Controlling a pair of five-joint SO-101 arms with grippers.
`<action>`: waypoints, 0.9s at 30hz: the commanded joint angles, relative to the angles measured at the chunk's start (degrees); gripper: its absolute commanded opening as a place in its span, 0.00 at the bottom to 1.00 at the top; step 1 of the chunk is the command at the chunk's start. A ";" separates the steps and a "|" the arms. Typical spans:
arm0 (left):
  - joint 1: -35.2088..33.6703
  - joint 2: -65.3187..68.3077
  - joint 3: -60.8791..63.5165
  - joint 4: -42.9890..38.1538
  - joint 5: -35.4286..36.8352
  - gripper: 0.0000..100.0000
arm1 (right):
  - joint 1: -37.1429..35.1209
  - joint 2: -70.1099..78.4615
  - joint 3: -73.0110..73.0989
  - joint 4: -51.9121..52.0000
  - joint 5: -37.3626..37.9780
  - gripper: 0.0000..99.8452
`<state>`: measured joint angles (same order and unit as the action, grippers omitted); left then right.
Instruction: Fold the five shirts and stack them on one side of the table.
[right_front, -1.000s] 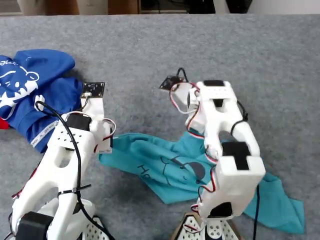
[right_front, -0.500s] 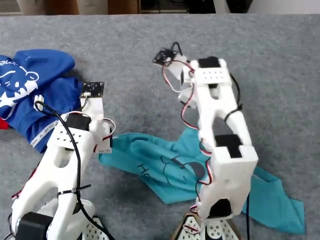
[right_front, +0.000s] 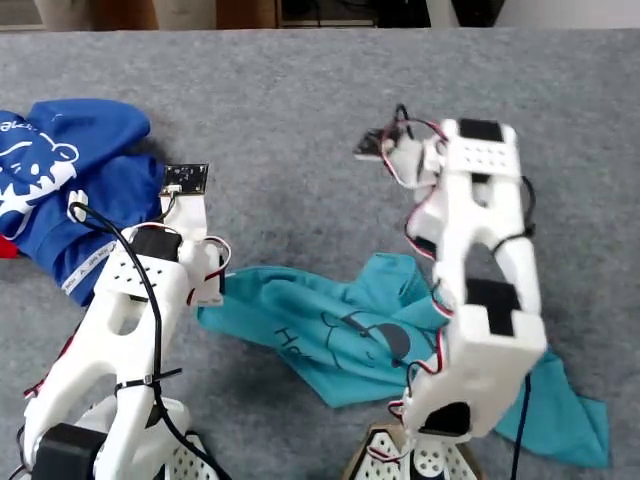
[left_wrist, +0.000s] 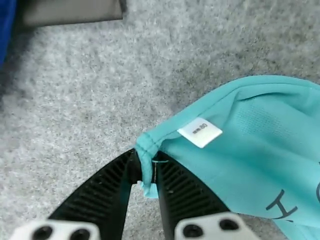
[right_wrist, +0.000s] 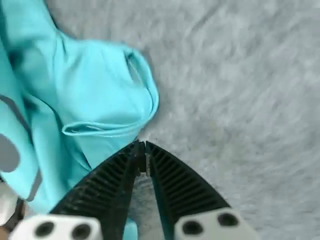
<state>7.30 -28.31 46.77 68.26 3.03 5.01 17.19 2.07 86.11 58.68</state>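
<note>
A teal shirt lies crumpled on the grey table near the front, between the two arms. My left gripper is shut on its left corner, just beside a white label; in the high view that gripper sits at the shirt's left tip. My right gripper is shut, and the folds of the teal shirt run together at its tips, so it pinches a raised fold near the shirt's far edge. The right arm hides that spot from above.
A heaped blue shirt with a white bear print lies at the table's left edge, a bit of red under it. Bare grey table stretches across the back and the right side.
The right arm swung left and farther back, then over to the right. The teal shirt's far edge now stands up in a wider hump. The left arm has kept still.
</note>
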 joint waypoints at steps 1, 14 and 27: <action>-0.26 -0.31 -0.35 -0.62 -0.18 0.02 | 4.53 -5.93 11.82 -9.05 1.41 0.00; -1.49 -0.13 -0.26 -0.62 -0.26 0.02 | 15.69 -17.98 32.92 -8.88 11.78 0.00; -1.58 -0.13 -0.26 -0.62 -0.26 0.02 | 27.38 -38.81 41.63 -13.19 18.90 0.01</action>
<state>6.42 -28.31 46.77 68.26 3.03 30.51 -17.98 47.52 74.15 79.08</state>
